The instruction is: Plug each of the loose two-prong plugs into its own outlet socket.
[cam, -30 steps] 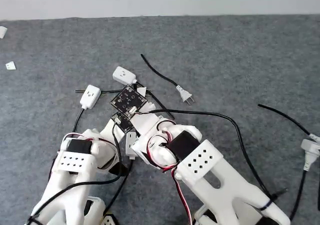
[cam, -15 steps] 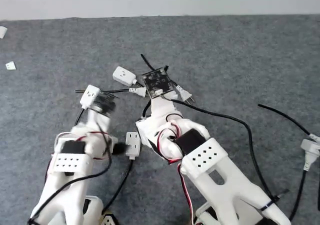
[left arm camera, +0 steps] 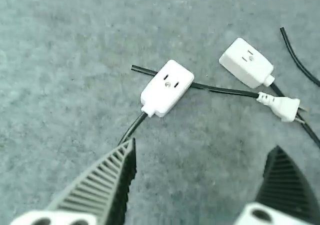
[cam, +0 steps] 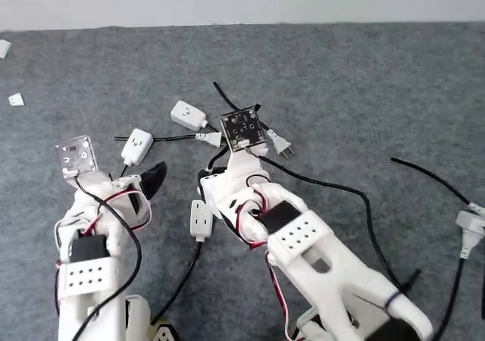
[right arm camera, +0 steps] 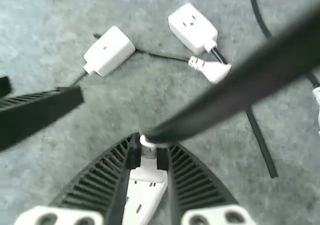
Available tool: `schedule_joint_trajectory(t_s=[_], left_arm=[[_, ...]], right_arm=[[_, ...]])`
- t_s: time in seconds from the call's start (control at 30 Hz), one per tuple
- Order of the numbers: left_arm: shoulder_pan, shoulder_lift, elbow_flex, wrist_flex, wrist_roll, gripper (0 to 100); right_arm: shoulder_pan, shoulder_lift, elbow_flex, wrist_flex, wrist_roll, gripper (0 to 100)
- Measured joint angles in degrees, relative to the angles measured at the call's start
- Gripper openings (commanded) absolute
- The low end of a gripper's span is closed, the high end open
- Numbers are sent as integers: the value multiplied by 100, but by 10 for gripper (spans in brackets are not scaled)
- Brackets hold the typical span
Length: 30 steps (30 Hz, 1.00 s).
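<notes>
R tool (right arm camera: 149,142) clamped on two-prong plug (right arm camera: 145,185), L tool (left arm camera: 204,147) apart; plug could twist in grip once it pushes into outlet socket

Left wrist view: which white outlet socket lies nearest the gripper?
The socket lying on the thin black cord, ahead of the left gripper; the other socket sits farther off beside the loose plug.
</notes>
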Motion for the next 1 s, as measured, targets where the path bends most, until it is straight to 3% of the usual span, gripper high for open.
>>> schedule_joint_trajectory(t_s=[0.2,1.0], left_arm=[[0,-448,167,0,53,379],[0,-475,167,0,53,379]], right_arm=[[0,695,-158,-53,0,9],[-246,765,-281,-211,0,9]])
